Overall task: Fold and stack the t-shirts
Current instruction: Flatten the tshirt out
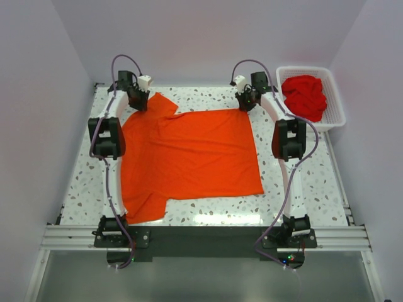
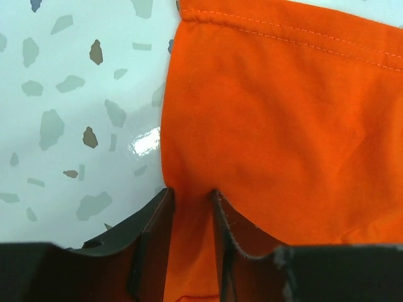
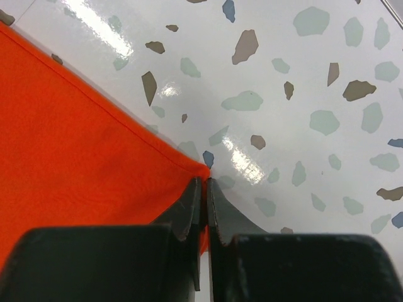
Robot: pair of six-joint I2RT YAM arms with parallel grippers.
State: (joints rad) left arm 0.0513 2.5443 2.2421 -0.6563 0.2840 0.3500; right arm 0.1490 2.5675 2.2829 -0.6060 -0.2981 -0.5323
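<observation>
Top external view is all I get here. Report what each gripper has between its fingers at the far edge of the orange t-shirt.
Observer: The left gripper has a fold of the orange t-shirt filling the gap between its fingers, with a stitched hem farther out.
Operator: Now the right one.
Observer: The right gripper pinches only the very corner of the shirt, its fingers almost together.
Operator: Say what lies beyond that corner.
Observer: Bare speckled table, glossy with glare; no cloth past the fingertips.
</observation>
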